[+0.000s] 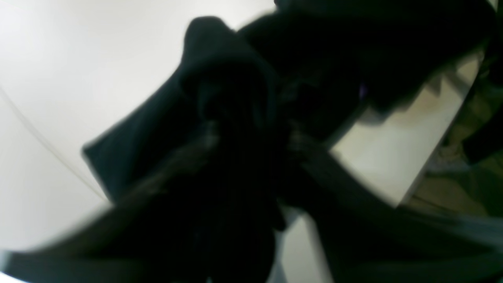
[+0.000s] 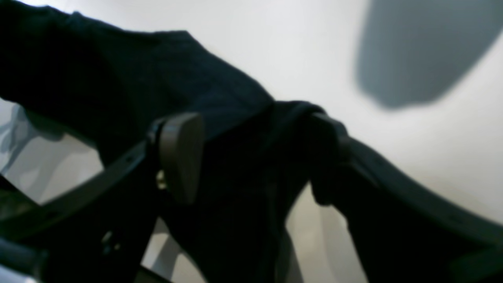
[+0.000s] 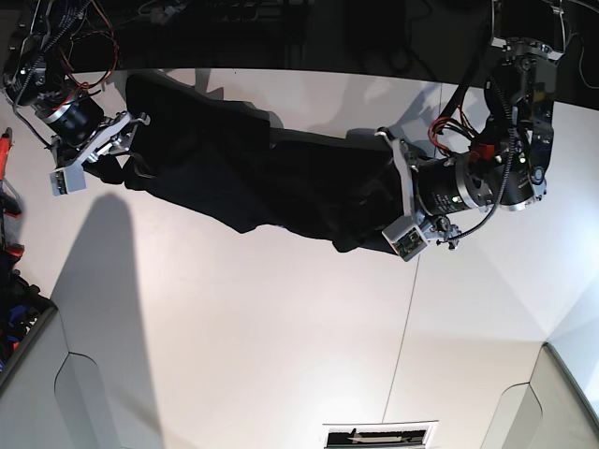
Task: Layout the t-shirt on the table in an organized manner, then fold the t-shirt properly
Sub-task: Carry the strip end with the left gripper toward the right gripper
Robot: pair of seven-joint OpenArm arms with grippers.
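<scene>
The black t-shirt lies below my two grippers on the far part of the white table. My left gripper, on the right of the base view, is opening over one end of the shirt. In the left wrist view the gripper has bunched black cloth between its fingers. My right gripper, on the left of the base view, is open over the other end. In the right wrist view the gripper is open over a fold of the shirt. Lettering and print are hidden.
A thin dark seam runs across the table. Grey angled panels sit at the near corners. A small labelled slot lies at the near edge. Cables and dark gear crowd the far left.
</scene>
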